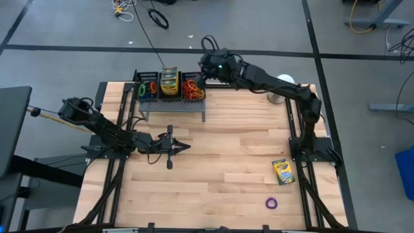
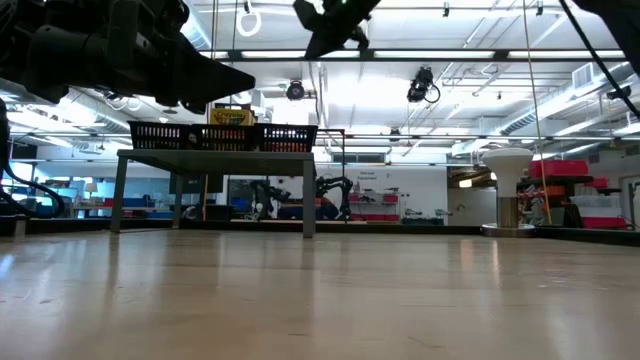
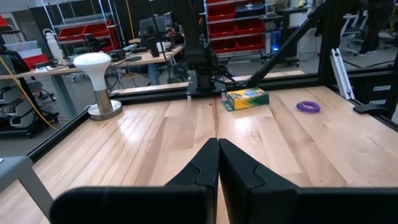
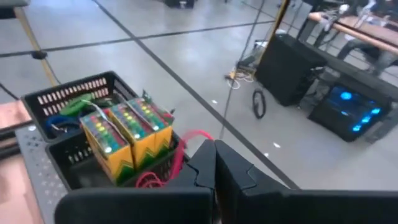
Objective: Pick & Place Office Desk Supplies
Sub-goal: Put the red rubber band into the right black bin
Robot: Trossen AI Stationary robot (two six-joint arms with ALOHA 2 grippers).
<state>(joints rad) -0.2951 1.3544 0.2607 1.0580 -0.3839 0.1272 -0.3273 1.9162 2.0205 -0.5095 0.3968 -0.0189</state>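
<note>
Table (image 1: 220, 149), high view. Black basket (image 1: 169, 87) at 11 o'clock holds crayon boxes (image 1: 169, 83) between rubber bands (image 1: 191, 87). Right gripper (image 1: 202, 72) above it, fingers clenched, empty. Left gripper (image 1: 183, 147), 9 o'clock, clenched, empty. Loose crayon box (image 1: 282, 171) and purple band (image 1: 272, 203) at 4 o'clock.

A black basket tray (image 1: 147, 96) sits on a grey metal stand at the table's far edge, holding three lots: mixed rubber bands (image 1: 148, 87), crayon boxes (image 1: 169, 83) in the middle, red and orange bands (image 1: 191, 87). The right gripper (image 1: 202, 74) hangs over the tray's right end (fingers not discernible). Well away from the tray, near the front right, lie one crayon box (image 1: 282, 171) and a purple band (image 1: 272, 203). The left gripper (image 1: 184, 147), pinched together, rests in front of the tray.
</note>
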